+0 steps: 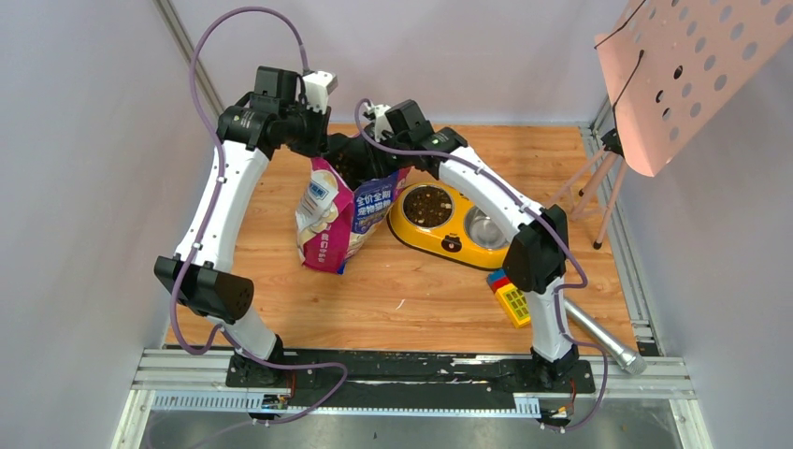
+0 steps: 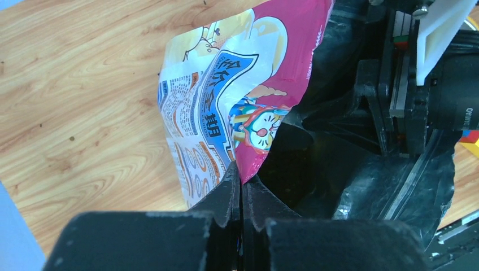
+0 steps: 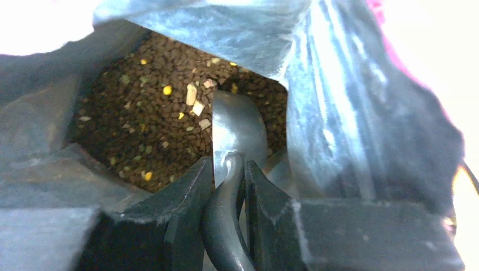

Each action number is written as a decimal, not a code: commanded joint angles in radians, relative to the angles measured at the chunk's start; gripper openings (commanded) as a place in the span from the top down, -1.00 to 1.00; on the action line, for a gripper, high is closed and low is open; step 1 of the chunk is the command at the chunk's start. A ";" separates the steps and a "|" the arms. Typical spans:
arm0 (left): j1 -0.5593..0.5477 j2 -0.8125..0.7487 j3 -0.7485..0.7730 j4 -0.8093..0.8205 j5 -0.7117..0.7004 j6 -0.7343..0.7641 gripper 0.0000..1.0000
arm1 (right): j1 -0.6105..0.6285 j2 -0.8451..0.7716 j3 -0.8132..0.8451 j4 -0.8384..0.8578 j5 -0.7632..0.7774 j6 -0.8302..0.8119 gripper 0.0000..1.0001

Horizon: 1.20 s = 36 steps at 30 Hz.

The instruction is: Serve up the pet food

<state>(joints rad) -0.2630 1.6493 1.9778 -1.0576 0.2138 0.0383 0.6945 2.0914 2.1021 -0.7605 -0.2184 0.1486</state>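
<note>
The blue-and-magenta cat food bag (image 1: 338, 213) stands upright on the wooden floor, its top open. My left gripper (image 2: 241, 178) is shut on the bag's magenta rim (image 2: 251, 161) and holds it open. My right gripper (image 3: 227, 169) is inside the bag, shut on the handle of the grey metal scoop (image 3: 237, 129). The scoop's bowl rests edge-down in the dark brown kibble (image 3: 141, 113). The yellow double-bowl feeder (image 1: 447, 245) stands right of the bag. Its left bowl (image 1: 428, 205) holds kibble; its right steel bowl (image 1: 486, 226) looks empty.
A yellow, red and blue toy block (image 1: 510, 297) and a silver cylinder (image 1: 603, 339) lie by the right arm's base. A pink perforated board on a stand (image 1: 683, 75) is at the right. Grey walls close in on both sides.
</note>
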 commanded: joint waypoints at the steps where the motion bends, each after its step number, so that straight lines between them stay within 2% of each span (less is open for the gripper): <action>1: -0.016 -0.044 0.085 0.193 0.013 0.061 1.00 | -0.032 0.016 0.026 0.001 -0.292 0.049 1.00; 7: -0.016 -0.037 0.085 0.194 -0.011 0.080 1.00 | -0.129 0.069 0.141 -0.005 -0.549 0.125 1.00; 11: -0.016 -0.036 0.075 0.191 -0.018 0.083 1.00 | -0.177 0.101 0.212 -0.007 -0.619 0.198 1.00; 14: -0.016 -0.033 0.075 0.182 -0.017 0.084 1.00 | -0.224 0.108 0.230 0.027 -0.685 0.324 1.00; 23: -0.016 -0.038 0.070 0.177 -0.046 0.124 1.00 | -0.311 0.047 0.138 0.171 -0.837 0.561 1.00; 36: -0.016 -0.037 0.081 0.142 -0.114 0.196 1.00 | -0.387 -0.024 0.039 0.238 -0.887 0.720 1.00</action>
<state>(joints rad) -0.2798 1.6516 1.9797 -1.0599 0.1143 0.1772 0.3244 2.1391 2.1601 -0.5800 -1.0584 0.7792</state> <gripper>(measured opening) 0.007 0.266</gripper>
